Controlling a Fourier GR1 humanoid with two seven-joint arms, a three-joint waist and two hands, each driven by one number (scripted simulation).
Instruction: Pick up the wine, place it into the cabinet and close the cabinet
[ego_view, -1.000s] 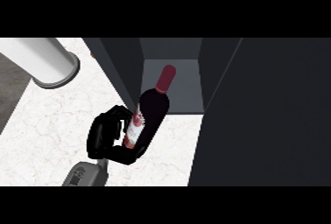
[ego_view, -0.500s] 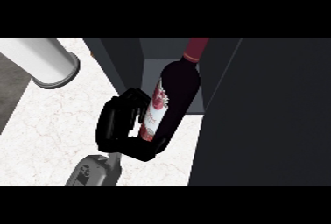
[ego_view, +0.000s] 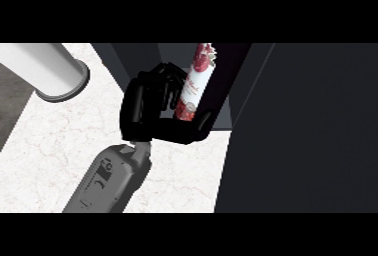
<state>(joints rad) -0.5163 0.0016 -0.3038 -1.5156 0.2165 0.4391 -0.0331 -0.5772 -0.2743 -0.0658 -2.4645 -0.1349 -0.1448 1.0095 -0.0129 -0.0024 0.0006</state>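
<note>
At the far left a pale cylinder (ego_view: 52, 70) stands on the white marbled table (ego_view: 66, 145), well apart from the work. Next to it, a grey forearm rises from the lower edge and ends in the left hand (ego_view: 144, 112), which is clenched round the wine (ego_view: 193, 87). The fingers wrap the bottle's far side and the thumb hooks under its dark lower body. The bottle is held nearly upright, leaning a little to the right at the top. Its red-and-white label faces the viewer and its neck is cut off at the top of the view. It hangs clear of the table, right at the mouth of the dark cabinet (ego_view: 240, 80). Whether its base has crossed the sill cannot be told from this angle. Further right, the cabinet door (ego_view: 310, 130) fills the side of the view as a broad dark panel, swung open.

As a judgement, the pick-up is done and the carry is close to its end. Setting the bottle down inside, letting go, drawing the hand out and swinging the door shut are all left. The right hand is out of sight.
</note>
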